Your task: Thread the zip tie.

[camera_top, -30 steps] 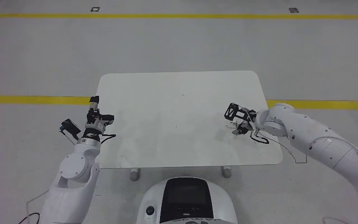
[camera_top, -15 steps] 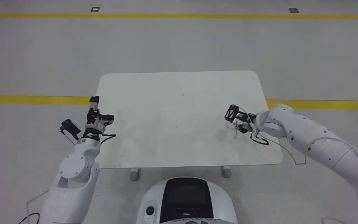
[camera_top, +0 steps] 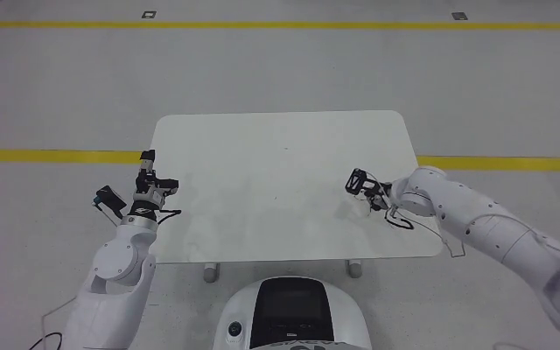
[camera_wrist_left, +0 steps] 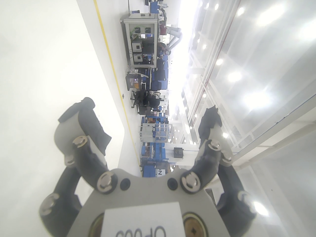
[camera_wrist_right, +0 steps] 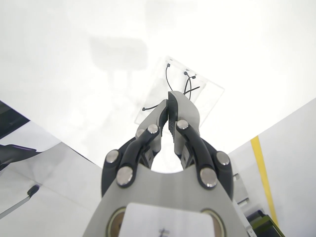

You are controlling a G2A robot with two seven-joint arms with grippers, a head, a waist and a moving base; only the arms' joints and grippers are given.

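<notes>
Black zip ties (camera_wrist_right: pixel 167 77) on a clear tray (camera_wrist_right: pixel 209 92) beneath closed right jaws.

- The left pincer (camera_wrist_left: pixel 148 109) stood open, its two fingers (camera_wrist_left: pixel 85 122) spread wide with a broad gap between the tips.
- From above, the left pincer (camera_top: pixel 147 168) pointed away from the robot. Its wrist sat straight behind it, and the left arm (camera_top: pixel 122 262) ran back from there, bent at the elbow.
- The right pincer (camera_wrist_right: pixel 169 99) was closed, with the pads pressed together right up to the tips.
- From above, the right pincer (camera_top: pixel 356 181) pointed sideways toward the left pincer. The right arm (camera_top: pixel 481 223) stretched out behind it in a long, shallow bend.
- The two pincers were well apart.
</notes>
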